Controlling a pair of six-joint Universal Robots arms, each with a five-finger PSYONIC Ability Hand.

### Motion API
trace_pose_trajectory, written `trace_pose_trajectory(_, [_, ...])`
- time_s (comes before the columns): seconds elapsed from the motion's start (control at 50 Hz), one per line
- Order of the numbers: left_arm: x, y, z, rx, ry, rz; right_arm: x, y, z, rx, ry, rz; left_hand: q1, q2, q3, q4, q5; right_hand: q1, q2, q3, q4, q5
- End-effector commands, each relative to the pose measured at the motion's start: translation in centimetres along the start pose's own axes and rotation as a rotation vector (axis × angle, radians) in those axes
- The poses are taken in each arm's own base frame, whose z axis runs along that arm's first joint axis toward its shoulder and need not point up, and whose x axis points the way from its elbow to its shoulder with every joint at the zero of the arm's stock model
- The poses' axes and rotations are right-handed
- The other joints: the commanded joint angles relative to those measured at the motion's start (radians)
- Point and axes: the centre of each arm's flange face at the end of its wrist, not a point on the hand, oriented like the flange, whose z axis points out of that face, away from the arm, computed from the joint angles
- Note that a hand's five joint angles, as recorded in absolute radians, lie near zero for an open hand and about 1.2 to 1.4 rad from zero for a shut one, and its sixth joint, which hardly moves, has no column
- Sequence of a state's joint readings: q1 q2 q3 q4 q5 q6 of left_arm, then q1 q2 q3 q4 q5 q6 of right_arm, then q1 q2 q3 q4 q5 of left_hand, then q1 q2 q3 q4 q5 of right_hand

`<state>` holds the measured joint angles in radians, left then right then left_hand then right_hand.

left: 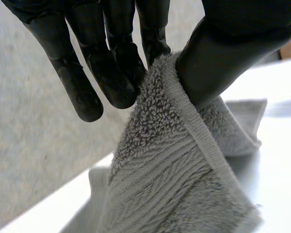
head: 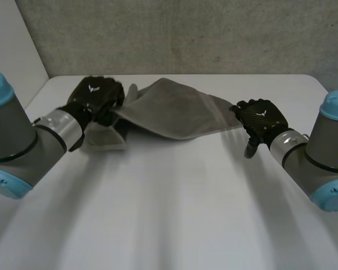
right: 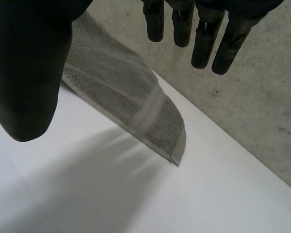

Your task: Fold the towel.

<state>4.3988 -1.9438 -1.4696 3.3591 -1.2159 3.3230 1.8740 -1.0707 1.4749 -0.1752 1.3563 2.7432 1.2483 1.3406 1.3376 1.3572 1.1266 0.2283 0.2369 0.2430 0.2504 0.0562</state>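
Note:
A grey towel (head: 172, 109) lies across the far middle of the white table (head: 174, 202), partly lifted at its left end. My left hand (head: 96, 98) is shut on the towel's left corner; in the left wrist view the thumb (left: 223, 53) and fingers (left: 119, 73) pinch the towel's hemmed edge (left: 184, 131). My right hand (head: 259, 121) hovers just beside the towel's right end, open, nothing in it. In the right wrist view the straight fingers (right: 203, 34) and thumb (right: 26, 73) hang above the towel's free right corner (right: 160, 126), which lies flat on the table.
A grey wall (head: 186, 34) rises behind the table's far edge. Bare table surface stretches from the towel toward the near edge (right: 136, 204).

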Motion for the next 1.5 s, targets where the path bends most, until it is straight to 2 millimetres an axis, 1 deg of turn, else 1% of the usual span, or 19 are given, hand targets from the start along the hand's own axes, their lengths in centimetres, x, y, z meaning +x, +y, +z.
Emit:
trace_pose_trajectory(0.02, [1.0,-5.1,-2.1,0.062,0.029,-0.105,-0.5,0.2,2.0,0.017,-0.025,0.162,0.148,0.056,0.059,0.039,0.095,-0.054,-0.062,-0.068,-0.076,-0.056])
trace_pose_trajectory(0.18, [0.6,-8.5,-4.3,0.127,0.010,-0.151,-2.9,1.0,4.4,0.027,-0.073,0.216,0.148,0.056,0.059,0.039,0.095,-0.054,-0.062,-0.068,-0.076,-0.056])
trace_pose_trajectory(0.28, [-1.7,-10.4,-5.6,0.182,-0.056,-0.189,-4.9,2.3,5.8,0.013,-0.107,0.217,0.148,0.056,0.059,0.039,0.095,-0.054,-0.062,-0.068,-0.076,-0.056])
trace_pose_trajectory(0.38, [-3.3,-10.9,-5.9,0.201,-0.085,-0.228,-5.5,3.4,7.3,0.009,-0.078,0.214,0.148,0.056,0.059,0.039,0.095,0.089,0.080,0.074,0.067,0.086])
trace_pose_trajectory(0.42, [-3.4,-10.8,-5.9,0.198,-0.071,-0.241,-5.5,3.8,8.3,0.016,-0.057,0.214,0.148,0.056,0.059,0.039,0.095,0.293,0.285,0.279,0.271,0.291])
trace_pose_trajectory(0.52, [-3.6,-10.6,-6.0,0.190,-0.042,-0.284,-6.0,4.3,9.3,0.019,-0.057,0.216,0.148,0.056,0.059,0.039,0.095,0.253,0.245,0.239,0.231,0.251])
trace_pose_trajectory(0.64, [-4.4,-10.4,-5.9,0.184,-0.060,-0.311,-9.0,2.9,7.5,-0.021,-0.143,0.266,0.148,0.056,0.059,0.039,0.095,0.004,-0.005,-0.011,-0.018,0.001])
trace_pose_trajectory(0.7, [-4.9,-10.3,-5.8,0.185,-0.072,-0.311,-9.4,2.8,6.7,-0.053,-0.158,0.280,0.148,0.056,0.059,0.039,0.095,-0.035,-0.043,-0.049,-0.057,-0.037])
trace_pose_trajectory(0.8, [-5.1,-10.7,-5.6,0.196,-0.072,-0.305,-10.3,1.8,3.4,-0.098,-0.200,0.314,0.148,0.056,0.059,0.039,0.095,-0.054,-0.062,-0.068,-0.076,-0.056])
trace_pose_trajectory(1.02, [-5.2,-11.2,-5.6,0.209,-0.071,-0.301,-12.9,0.6,3.0,0.017,-0.235,0.361,0.145,0.053,0.056,0.037,0.093,-0.041,-0.049,-0.055,-0.063,-0.043])
trace_pose_trajectory(1.2, [-4.9,-11.1,-5.9,0.199,-0.069,-0.317,-14.2,2.2,5.7,0.031,-0.233,0.383,0.145,0.053,0.056,0.037,0.093,0.558,0.550,0.544,0.536,0.556])
trace_pose_trajectory(1.22, [-4.9,-11.1,-5.9,0.199,-0.069,-0.317,-14.3,2.5,6.3,0.032,-0.233,0.389,0.145,0.053,0.056,0.037,0.093,0.771,0.762,0.756,0.748,0.768])
trace_pose_trajectory(1.24, [-5.0,-11.0,-5.9,0.196,-0.072,-0.323,-14.3,2.5,6.3,0.032,-0.233,0.389,0.145,0.053,0.056,0.037,0.093,0.773,0.764,0.758,0.751,0.770])
trace_pose_trajectory(1.26, [-5.3,-10.8,-6.0,0.193,-0.079,-0.328,-14.3,2.5,6.7,0.032,-0.231,0.393,0.145,0.053,0.056,0.037,0.093,1.063,1.055,1.049,1.041,1.061])
trace_pose_trajectory(1.28, [-5.3,-10.8,-6.0,0.193,-0.079,-0.328,-14.3,2.5,6.8,0.027,-0.230,0.395,0.145,0.053,0.056,0.037,0.093,1.167,1.158,1.152,1.145,1.164])
trace_pose_trajectory(1.4, [-7.0,-9.6,-5.9,0.172,-0.128,-0.332,-11.8,0.4,6.6,0.057,-0.193,0.404,0.145,0.053,0.056,0.037,0.093,1.168,1.159,1.153,1.146,1.165])
trace_pose_trajectory(1.44, [-7.4,-9.3,-5.8,0.166,-0.139,-0.332,-7.4,-2.9,6.0,0.131,-0.122,0.402,0.145,0.053,0.056,0.037,0.093,1.168,1.159,1.153,1.146,1.165])
trace_pose_trajectory(1.46, [-7.9,-8.9,-5.6,0.157,-0.152,-0.332,-7.4,-2.9,6.0,0.131,-0.121,0.402,0.145,0.053,0.056,0.037,0.093,1.168,1.159,1.153,1.146,1.165])
trace_pose_trajectory(1.5, [-8.1,-7.9,-5.2,0.132,-0.156,-0.346,-1.3,-6.2,5.0,0.219,-0.016,0.394,0.145,0.053,0.056,0.037,0.093,1.168,1.159,1.153,1.146,1.165])
